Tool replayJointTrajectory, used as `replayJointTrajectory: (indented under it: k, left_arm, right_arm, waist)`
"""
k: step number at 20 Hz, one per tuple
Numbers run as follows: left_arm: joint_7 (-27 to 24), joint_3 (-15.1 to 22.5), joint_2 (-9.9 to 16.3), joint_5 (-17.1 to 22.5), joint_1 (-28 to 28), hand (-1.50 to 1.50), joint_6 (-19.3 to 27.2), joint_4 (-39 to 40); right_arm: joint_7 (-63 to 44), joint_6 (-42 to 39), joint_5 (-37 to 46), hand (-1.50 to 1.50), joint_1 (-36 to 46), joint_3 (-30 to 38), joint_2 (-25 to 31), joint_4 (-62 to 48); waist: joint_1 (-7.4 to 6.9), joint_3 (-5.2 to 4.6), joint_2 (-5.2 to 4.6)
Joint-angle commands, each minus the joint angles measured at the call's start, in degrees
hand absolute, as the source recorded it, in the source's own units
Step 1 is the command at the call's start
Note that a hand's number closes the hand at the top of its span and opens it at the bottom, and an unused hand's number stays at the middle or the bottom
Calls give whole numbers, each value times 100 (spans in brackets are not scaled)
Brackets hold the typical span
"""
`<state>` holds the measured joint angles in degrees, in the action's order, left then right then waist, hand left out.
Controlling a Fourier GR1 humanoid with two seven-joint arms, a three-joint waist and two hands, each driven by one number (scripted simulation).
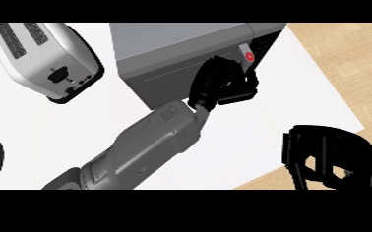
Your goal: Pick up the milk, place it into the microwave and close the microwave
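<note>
My left hand [222, 83] has fingers curled round the milk [248, 55] at the microwave [181, 44] opening, far centre. The carton looks light, stiff and crushable; I judge mid-body best. My right hand [323, 155] rests near right, relaxed, holding nothing.

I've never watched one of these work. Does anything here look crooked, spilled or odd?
Nothing is spilled. The toaster sits at a slant on the counter. The left hand holds the milk tilted at the microwave opening.
</note>
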<state>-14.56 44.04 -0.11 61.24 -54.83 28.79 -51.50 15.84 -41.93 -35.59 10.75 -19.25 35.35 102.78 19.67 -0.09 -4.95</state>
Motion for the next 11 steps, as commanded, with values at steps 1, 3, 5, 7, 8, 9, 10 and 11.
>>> replayJointTrajectory:
  k: [1, 3, 5, 7, 8, 9, 10, 11]
  left_arm:
    - [-255, -726, 201, 416, 397, 150, -180, 677]
    - [-287, -663, 278, 516, 502, 150, -412, 754]
    - [-366, -597, 273, 559, 517, 150, -588, 824]
    - [-413, -592, 355, 629, 530, 150, -780, 895]
    - [-455, -574, 349, 659, 559, 150, -862, 939]
    - [-478, -527, 342, 686, 616, 150, -961, 971]
    - [-518, -517, 286, 706, 594, 150, -990, 1011]
    - [-510, -496, 299, 720, 552, 150, -1046, 1051]
  right_arm:
    - [-17, 137, 44, 150, -232, -130, -95, 280]
    - [-35, 229, 107, 150, -405, -180, -109, 423]
    - [-53, 313, 178, 150, -495, -290, -190, 591]
    - [-69, 418, 262, 150, -559, -288, -200, 752]
    - [-49, 449, 265, 150, -670, -319, -230, 774]
    - [-62, 491, 296, 150, -712, -356, -251, 870]
    - [-83, 571, 354, 150, -714, -364, -280, 970]
    - [-100, 617, 413, 150, -797, -430, -311, 1027]
  waist:
    - [-256, -50, -40]
    - [-254, -49, -26]
    - [-305, -47, -14]
    - [-351, -50, 10]
    - [-348, -40, -8]
    - [-353, -45, -11]
    - [-362, -45, 14]
    - [-350, -37, 20]
